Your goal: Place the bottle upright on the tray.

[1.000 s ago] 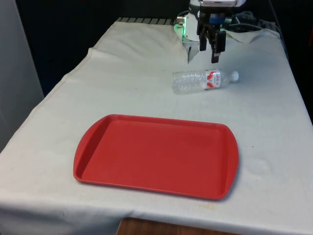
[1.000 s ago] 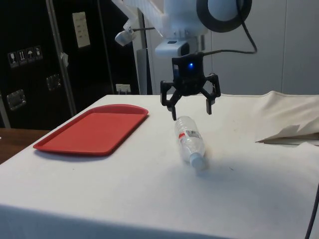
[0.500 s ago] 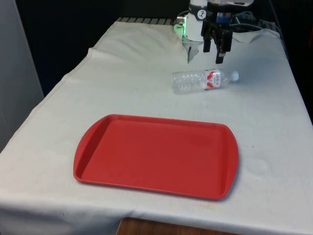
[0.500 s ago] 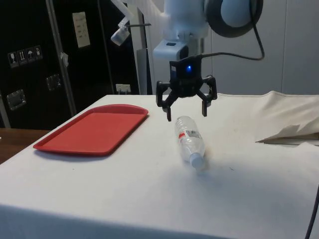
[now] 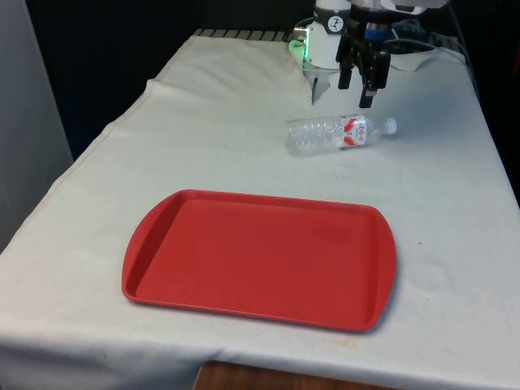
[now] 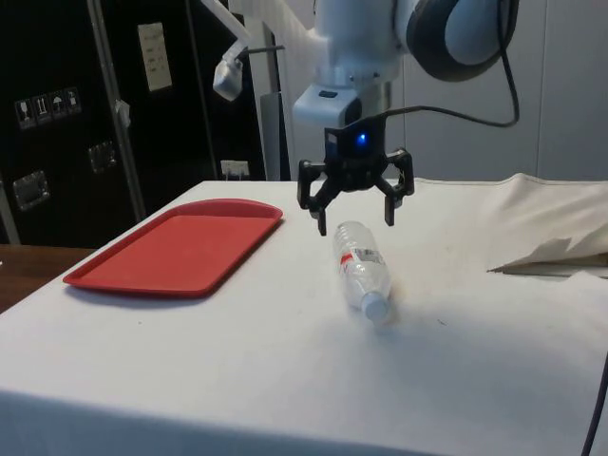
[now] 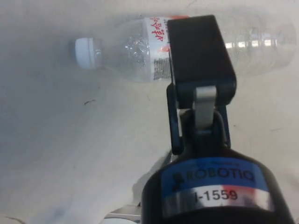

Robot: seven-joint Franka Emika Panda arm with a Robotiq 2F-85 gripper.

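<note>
Nearest us on the counter (image 5: 203, 114) sits the red tray (image 5: 260, 258), flat and bare on the white cloth. Beyond it, well apart from the tray, we see the bottle (image 5: 335, 134) lying on its side: clear ribbed plastic, a red-and-white label near the neck, a white cap (image 5: 391, 125) pointing to the front view's right. From the side we see the bottle (image 6: 361, 270) lying lengthwise on the cloth. Farther back, we find the hand (image 5: 363, 89) hanging in the air just above the bottle, touching nothing. From the side, the hand (image 6: 355, 223) has its fingers spread wide, tips pointing down. The white arm (image 6: 356, 47) rises steeply above it.
</note>
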